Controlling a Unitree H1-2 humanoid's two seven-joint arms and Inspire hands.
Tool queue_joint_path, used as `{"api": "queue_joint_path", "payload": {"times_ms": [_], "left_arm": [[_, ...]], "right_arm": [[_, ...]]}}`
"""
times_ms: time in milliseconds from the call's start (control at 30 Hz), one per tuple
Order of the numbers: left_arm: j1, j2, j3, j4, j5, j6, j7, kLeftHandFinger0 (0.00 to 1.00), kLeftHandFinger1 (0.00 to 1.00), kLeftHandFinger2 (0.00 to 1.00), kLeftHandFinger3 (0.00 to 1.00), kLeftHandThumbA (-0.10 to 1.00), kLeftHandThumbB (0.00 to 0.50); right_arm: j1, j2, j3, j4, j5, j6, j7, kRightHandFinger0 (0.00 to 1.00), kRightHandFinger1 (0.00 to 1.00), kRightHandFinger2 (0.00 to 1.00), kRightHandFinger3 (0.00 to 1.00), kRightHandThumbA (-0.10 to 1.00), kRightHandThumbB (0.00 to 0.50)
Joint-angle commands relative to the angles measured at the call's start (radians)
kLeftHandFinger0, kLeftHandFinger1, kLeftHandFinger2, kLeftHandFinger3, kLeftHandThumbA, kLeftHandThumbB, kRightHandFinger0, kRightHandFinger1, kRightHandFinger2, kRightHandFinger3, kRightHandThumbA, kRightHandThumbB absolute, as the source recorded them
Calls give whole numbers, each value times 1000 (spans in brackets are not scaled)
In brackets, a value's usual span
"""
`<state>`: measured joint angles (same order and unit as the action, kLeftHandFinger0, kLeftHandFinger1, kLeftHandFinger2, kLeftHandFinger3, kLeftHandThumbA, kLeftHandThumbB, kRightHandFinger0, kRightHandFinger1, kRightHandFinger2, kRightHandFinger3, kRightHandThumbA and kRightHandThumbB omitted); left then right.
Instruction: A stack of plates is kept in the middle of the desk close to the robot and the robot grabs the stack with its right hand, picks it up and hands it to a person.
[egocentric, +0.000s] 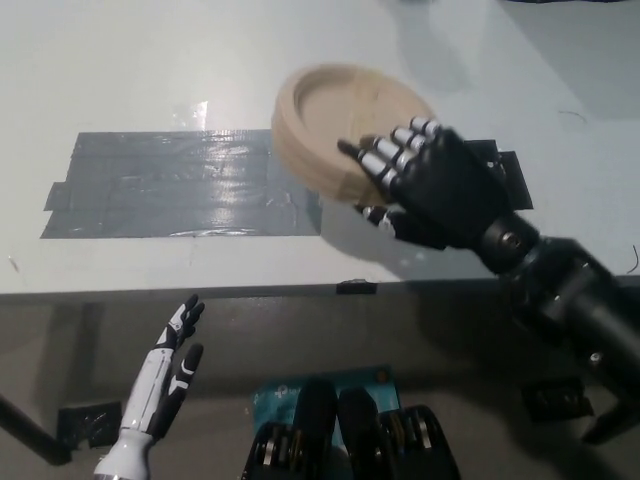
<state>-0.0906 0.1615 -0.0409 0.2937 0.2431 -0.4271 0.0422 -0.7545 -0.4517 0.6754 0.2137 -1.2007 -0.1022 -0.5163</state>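
A stack of tan plates (335, 125) hangs tilted above the white desk (200, 70), its shadow lying on the desk below. My black right hand (425, 185) is shut on the stack's near right rim, fingers over the top and thumb underneath. My white left hand (170, 365) rests low at the lower left, below the desk's front edge, fingers apart and holding nothing.
A broad patch of grey tape (180, 185) covers the desk left of the stack. A black tape patch (505, 175) lies to the right, partly behind my hand. The desk's front edge (200, 290) runs across the middle of the picture.
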Motion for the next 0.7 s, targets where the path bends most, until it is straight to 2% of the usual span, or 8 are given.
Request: {"api": "queue_joint_path", "payload": {"times_ms": [0, 67, 200, 300, 367, 533, 633, 667], "left_arm": [[-14, 19, 6, -12, -14, -43, 29, 1000, 1000, 1000, 1000, 1000, 357], [-12, 18, 6, -11, -16, -43, 28, 1000, 1000, 1000, 1000, 1000, 362], [-1, 12, 7, -15, -3, -43, 22, 1000, 1000, 1000, 1000, 1000, 362], [3, 13, 8, -15, -11, -43, 17, 1000, 1000, 1000, 1000, 1000, 369], [2, 15, 4, -16, -21, -43, 15, 1000, 1000, 1000, 1000, 1000, 360], [3, 16, 5, -17, -7, -43, 19, 1000, 1000, 1000, 1000, 1000, 376], [13, 14, 6, -18, -13, -43, 11, 1000, 1000, 1000, 1000, 1000, 376], [14, 14, 6, -19, -14, -43, 10, 1000, 1000, 1000, 1000, 1000, 376]], "right_arm": [[-80, -13, -72, -56, 0, -18, 46, 0, 0, 0, 242, -100, 392], [-86, -5, -73, -38, -11, -27, 42, 0, 0, 0, 221, -100, 388], [-83, 2, -74, -20, -17, -33, 55, 0, 0, 28, 256, -100, 383], [-87, 11, -74, 4, -20, -37, 56, 0, 0, 22, 230, -100, 409], [-97, 20, -72, 45, -24, -41, 38, 0, 0, 0, 151, -100, 396], [-120, 39, -69, 129, -15, -59, 32, 0, 0, 1, 168, -100, 370], [-139, 53, -59, 197, -29, -61, 21, 0, 0, 1, 202, -100, 392], [-147, 59, -57, 218, -33, -57, 24, 0, 0, 2, 203, -100, 419]]}}
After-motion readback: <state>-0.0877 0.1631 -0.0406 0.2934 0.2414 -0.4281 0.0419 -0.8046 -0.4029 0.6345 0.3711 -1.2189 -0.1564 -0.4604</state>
